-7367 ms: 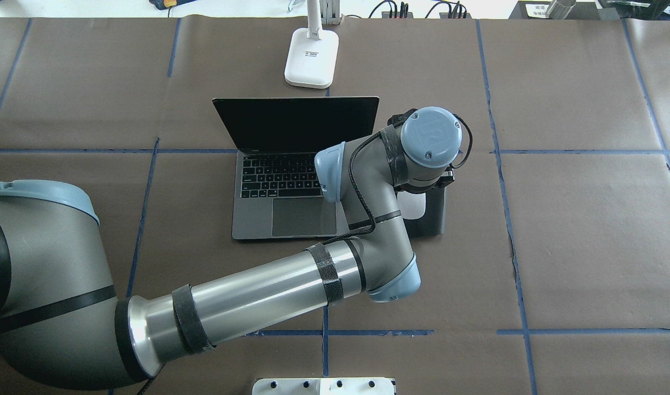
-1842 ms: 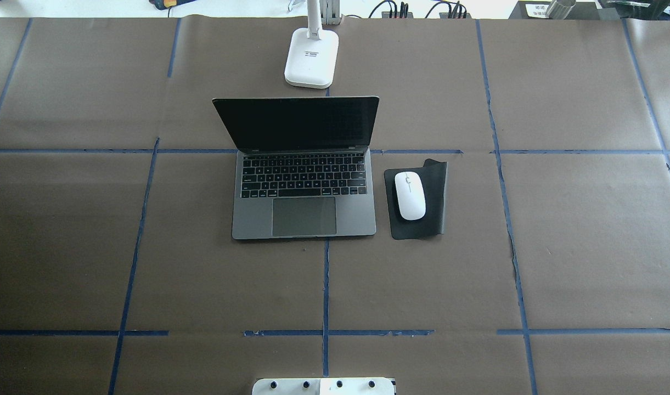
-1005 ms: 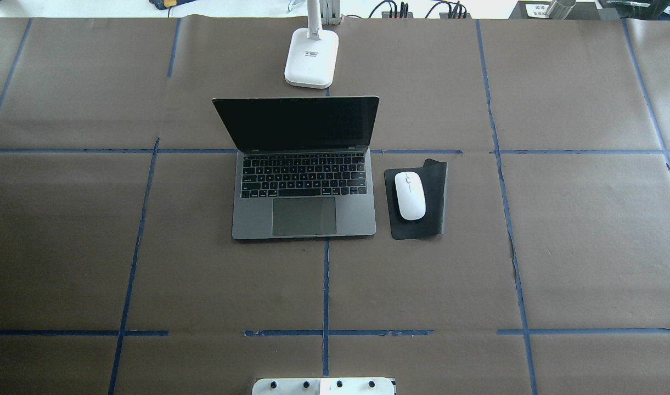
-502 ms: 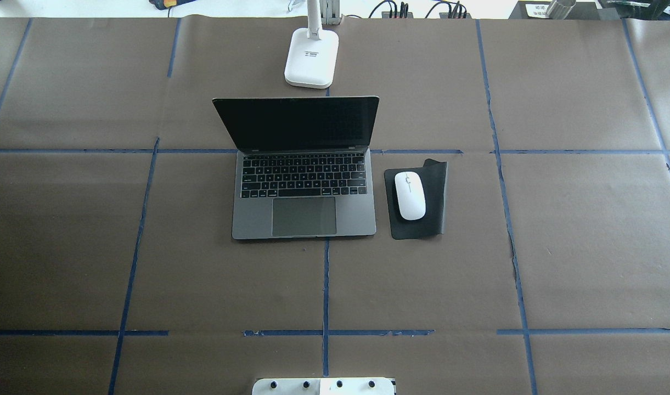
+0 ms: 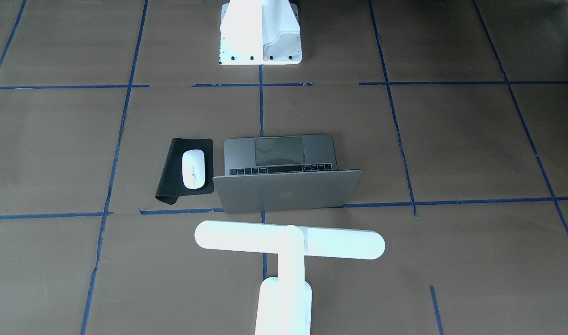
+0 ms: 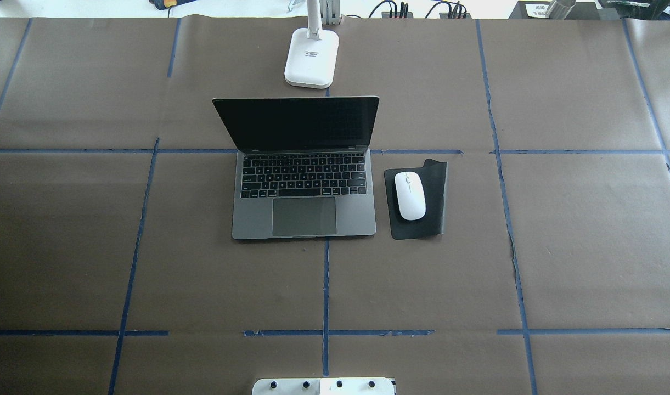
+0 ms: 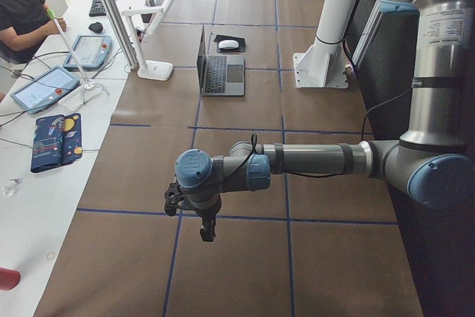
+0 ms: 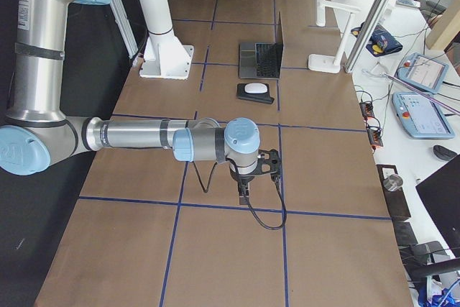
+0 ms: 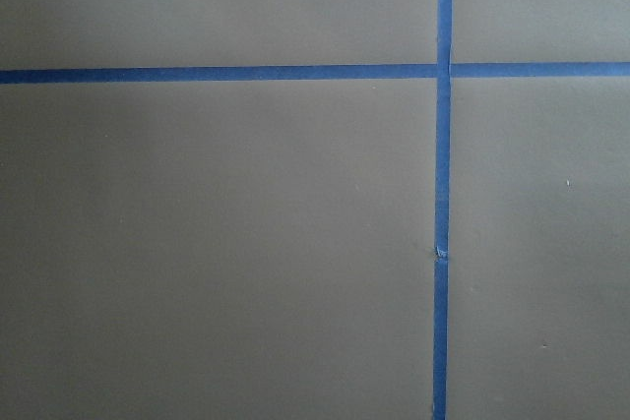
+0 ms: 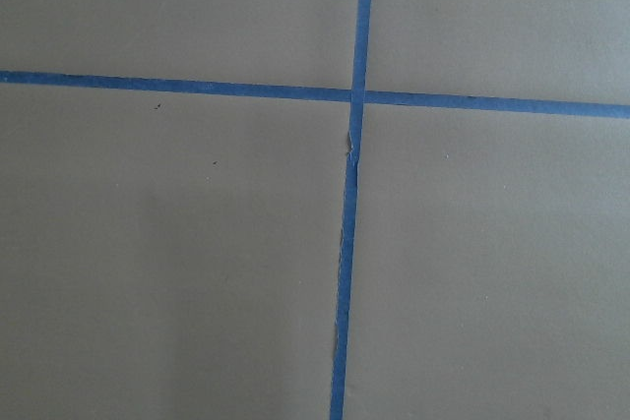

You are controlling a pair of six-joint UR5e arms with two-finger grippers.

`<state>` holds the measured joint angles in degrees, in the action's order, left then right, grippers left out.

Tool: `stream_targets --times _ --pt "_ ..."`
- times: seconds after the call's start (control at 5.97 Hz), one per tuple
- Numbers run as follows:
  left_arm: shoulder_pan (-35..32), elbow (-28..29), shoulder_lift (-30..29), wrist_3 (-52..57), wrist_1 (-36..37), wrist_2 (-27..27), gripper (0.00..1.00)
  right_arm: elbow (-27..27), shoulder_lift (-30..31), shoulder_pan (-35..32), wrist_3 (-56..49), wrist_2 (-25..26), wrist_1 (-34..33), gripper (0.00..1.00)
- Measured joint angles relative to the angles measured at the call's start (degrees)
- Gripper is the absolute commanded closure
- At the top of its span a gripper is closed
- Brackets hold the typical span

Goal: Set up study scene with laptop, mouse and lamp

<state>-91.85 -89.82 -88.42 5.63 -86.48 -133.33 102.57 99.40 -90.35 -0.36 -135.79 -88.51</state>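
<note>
The silver-grey laptop (image 6: 304, 211) stands open at the table's middle, its lid (image 5: 288, 190) facing the operators' side. The white mouse (image 6: 410, 196) lies on a black mat (image 6: 434, 189) to the laptop's right, also seen in the front-facing view (image 5: 193, 169). The white T-shaped lamp (image 5: 288, 241) stands behind the laptop, its base (image 6: 311, 57) at the far edge. My left gripper (image 7: 208, 231) hangs over bare paper far off to the left of these. My right gripper (image 8: 243, 193) hangs far off to the right. I cannot tell whether either is open or shut.
The white bolted pedestal (image 5: 260, 32) stands at the robot's side of the table. Blue tape lines cross the brown paper. An operator (image 7: 18, 5) sits at a side bench with tablets (image 7: 43, 87). Both wrist views show only paper and tape.
7.4 s ago my left arm reached over the mouse and mat; it has since pulled out of the overhead view. Nothing has moved in the last 1.8 s.
</note>
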Motion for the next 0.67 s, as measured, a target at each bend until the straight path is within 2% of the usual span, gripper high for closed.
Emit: stream_targets --times 0.67 --pt "0.0 0.8 0.0 0.0 -0.8 0.0 0.0 0.0 0.0 0.0 0.0 0.0 0.0 0.0"
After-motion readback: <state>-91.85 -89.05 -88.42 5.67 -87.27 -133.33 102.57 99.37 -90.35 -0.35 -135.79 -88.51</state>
